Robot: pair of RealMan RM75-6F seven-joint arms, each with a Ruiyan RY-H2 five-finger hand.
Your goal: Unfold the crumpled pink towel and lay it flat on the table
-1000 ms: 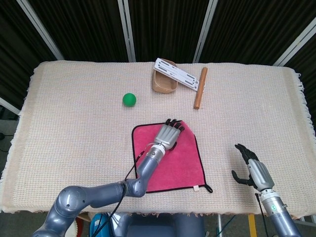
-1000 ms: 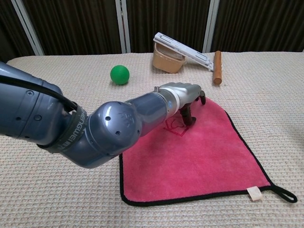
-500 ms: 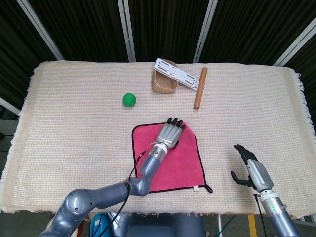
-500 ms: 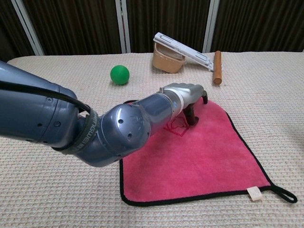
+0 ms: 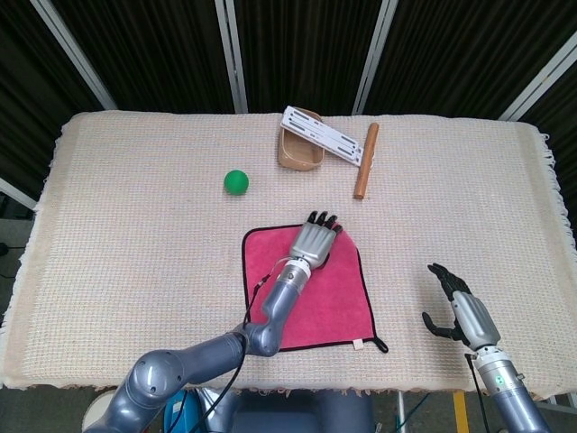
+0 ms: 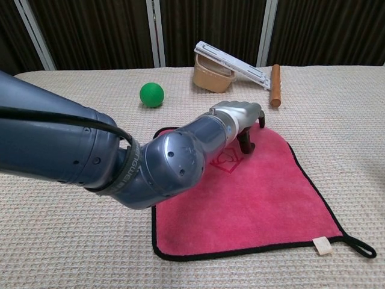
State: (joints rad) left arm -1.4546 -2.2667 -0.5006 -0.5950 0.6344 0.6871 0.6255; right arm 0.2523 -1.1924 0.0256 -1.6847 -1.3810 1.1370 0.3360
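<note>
The desk wears a cream woven cloth, and behind it hang dark curtains with pale upright bars. At about 12 o'clock from the towel sits a tan bowl with a white slotted strip lying across its rim, and just to the bowl's 3 o'clock lies a brown wooden stick, the strip's far end resting against it. A green ball sits at the towel's 10 o'clock, well apart from everything else. The pink towel lies spread flat near the front middle of the desk, black-edged, with a small tan tag and a black loop at its near right corner. In the chest view the left arm fills the left foreground and hides part of the towel's far left side. The left robot hand lies palm down on the towel's far edge, fingers stretched fairly straight and close together, tips reaching to the hem; it presses on the cloth and grips nothing. The right robot hand hovers at the desk's front right, at the towel's 4 o'clock, fingers apart and loosely curved, holding nothing. A faint darker outline mark shows on the towel beside the left robot hand; it cannot be read.
</note>
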